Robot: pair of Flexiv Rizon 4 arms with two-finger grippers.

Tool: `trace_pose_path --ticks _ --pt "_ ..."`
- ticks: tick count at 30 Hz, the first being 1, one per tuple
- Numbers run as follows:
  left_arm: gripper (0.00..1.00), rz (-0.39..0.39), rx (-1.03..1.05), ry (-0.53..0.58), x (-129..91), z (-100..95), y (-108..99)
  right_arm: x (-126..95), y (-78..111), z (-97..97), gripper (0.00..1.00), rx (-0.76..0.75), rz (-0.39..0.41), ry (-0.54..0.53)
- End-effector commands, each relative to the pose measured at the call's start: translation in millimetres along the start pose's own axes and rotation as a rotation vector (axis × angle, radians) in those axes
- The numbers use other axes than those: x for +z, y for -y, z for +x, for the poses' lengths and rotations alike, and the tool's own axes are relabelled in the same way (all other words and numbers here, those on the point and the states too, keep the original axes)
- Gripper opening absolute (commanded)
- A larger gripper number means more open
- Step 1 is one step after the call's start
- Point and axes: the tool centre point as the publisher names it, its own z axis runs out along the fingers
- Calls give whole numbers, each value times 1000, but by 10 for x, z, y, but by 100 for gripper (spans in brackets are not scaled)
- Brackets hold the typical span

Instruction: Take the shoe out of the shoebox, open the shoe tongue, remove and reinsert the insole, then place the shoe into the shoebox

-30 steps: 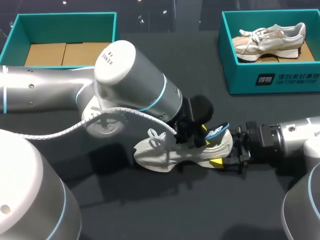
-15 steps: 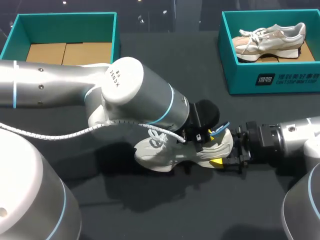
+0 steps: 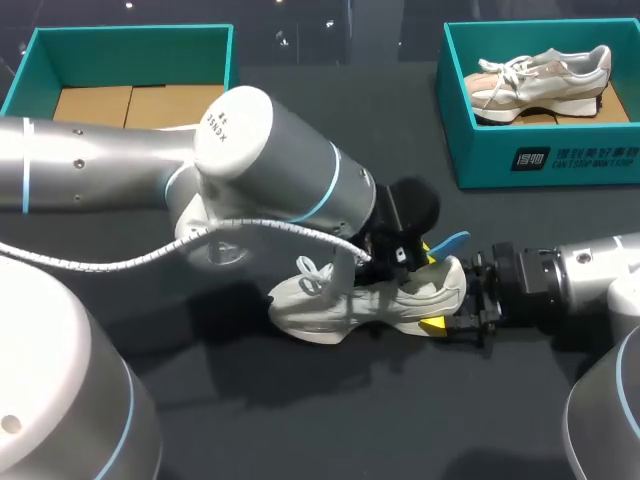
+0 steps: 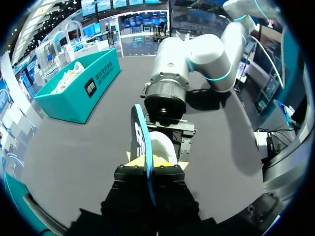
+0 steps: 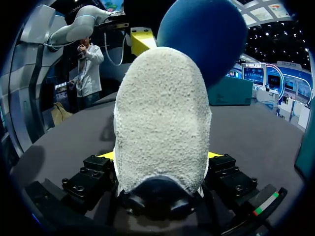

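Observation:
A pale grey sneaker [image 3: 350, 303] lies on its sole on the dark table, toe to the left. My right gripper [image 3: 447, 306] is shut on its heel [image 5: 162, 128], with a yellow-tipped finger on each side. My left gripper [image 3: 414, 258] is above the shoe's opening, shut on the blue insole [image 3: 450, 243]. The insole's heel end sticks up out of the shoe. In the left wrist view the insole [image 4: 141, 137] stands edge-on between the closed yellow tips of the left gripper [image 4: 148, 162], with the white heel [image 4: 165, 145] just ahead. The blue insole [image 5: 202, 39] rises behind the heel in the right wrist view.
A teal shoebox [image 3: 545, 165] at the back right holds a second sneaker [image 3: 540, 80]. Another teal box [image 3: 130, 38] with a cardboard floor stands at the back left. My left arm's big elbow [image 3: 270, 165] hangs over the table's middle.
My left gripper has shut on the blue insole and drawn its heel end a little up and out of the shoe. The right gripper and the shoe have kept still.

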Motion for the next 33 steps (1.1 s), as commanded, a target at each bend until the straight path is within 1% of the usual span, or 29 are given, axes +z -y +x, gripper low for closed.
trace_pose_path --ticks 1,6,8,11,12,13,15,16,17,20,29,33 --pt "0 -6 0 -39 -40 -64 134 12 -9 15 0 -1 3 1" --pt "0 5 -6 -40 -18 -51 238 12 -9 15 0 -1 3 1" --pt "0 7 -7 -40 -15 -34 234 12 -9 15 0 -1 3 1" --pt "0 14 0 -32 -7 0 176 12 -9 15 0 -1 3 1" --pt "7 16 4 -27 0 11 155 12 -9 15 0 -1 3 1" --pt "17 17 7 -21 9 15 138 12 -9 15 0 -1 3 1" --pt "26 20 8 -14 21 21 116 12 -9 15 0 -1 3 1" --pt "34 20 6 -13 24 22 108 12 -9 15 0 -1 3 1" --pt "39 26 4 -6 26 20 98 12 -9 15 0 -1 3 1" --pt "43 39 3 6 31 16 72 12 -9 15 0 -1 3 1" --pt "46 62 14 30 50 -4 -57 12 -9 15 0 -1 3 1" --pt "48 69 27 55 80 -3 -82 12 -9 15 0 -1 3 1"
